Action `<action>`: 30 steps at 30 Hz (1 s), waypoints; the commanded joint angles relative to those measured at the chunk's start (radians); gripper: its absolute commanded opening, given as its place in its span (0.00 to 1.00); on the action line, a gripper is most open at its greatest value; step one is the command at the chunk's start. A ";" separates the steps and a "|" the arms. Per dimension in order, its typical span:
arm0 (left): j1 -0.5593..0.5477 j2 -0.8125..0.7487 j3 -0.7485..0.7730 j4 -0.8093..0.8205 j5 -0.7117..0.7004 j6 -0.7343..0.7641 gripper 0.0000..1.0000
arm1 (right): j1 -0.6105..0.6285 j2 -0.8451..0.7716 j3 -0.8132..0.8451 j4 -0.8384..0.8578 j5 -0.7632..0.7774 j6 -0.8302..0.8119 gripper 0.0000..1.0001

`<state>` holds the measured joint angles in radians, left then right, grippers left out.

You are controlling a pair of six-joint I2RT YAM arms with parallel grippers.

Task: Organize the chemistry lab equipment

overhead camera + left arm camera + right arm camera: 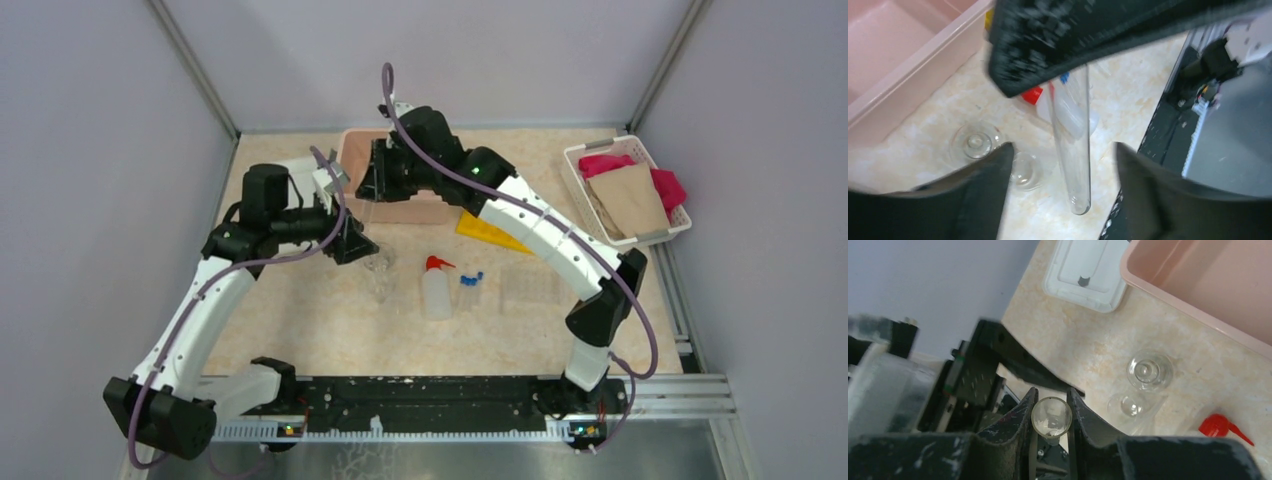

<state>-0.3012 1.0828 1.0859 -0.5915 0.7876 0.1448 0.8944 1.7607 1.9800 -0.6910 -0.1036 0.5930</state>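
My right gripper (1051,416) is shut on the rim of a clear glass test tube (1051,417), whose round mouth shows between the fingers. In the left wrist view that tube (1073,150) hangs upright between the spread fingers of my left gripper (1063,167), which is open and touches neither side. Both grippers meet left of centre, the left gripper (355,245) just below the right gripper (378,185). Under them stands a small clear glass flask (975,141), with another clear glass piece (1023,171) beside it. The white squeeze bottle (436,292) and blue-capped tubes (470,280) lie mid-table. The yellow rack (490,232) lies behind.
A pink bin (1208,285) stands at the back, partly under the right arm. A white lid or tray (1088,275) lies beside it. A clear rack (530,290) sits right of the tubes. The white basket (575,170) of cloths stands at the back right.
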 commanded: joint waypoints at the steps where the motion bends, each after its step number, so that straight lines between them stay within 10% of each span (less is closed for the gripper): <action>1: -0.009 0.013 0.070 0.021 -0.079 0.002 0.98 | -0.045 -0.020 0.071 -0.109 -0.011 -0.032 0.00; 7: -0.009 0.098 0.152 -0.047 -0.230 -0.046 0.99 | -0.163 -0.139 -0.026 -0.167 0.370 -0.194 0.00; 12: -0.008 0.150 0.216 -0.064 -0.339 -0.100 0.99 | -0.226 -0.350 -0.426 0.198 0.675 -0.358 0.00; 21: 0.011 0.228 0.314 -0.116 -0.442 -0.123 0.99 | -0.400 -0.482 -0.780 0.707 0.725 -0.424 0.00; 30: 0.070 0.342 0.441 -0.244 -0.448 -0.122 0.99 | -0.402 -0.402 -0.854 0.866 0.696 -0.457 0.00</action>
<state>-0.2676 1.3693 1.4300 -0.7471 0.3561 0.0330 0.4900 1.3319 1.1351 0.0151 0.5938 0.1627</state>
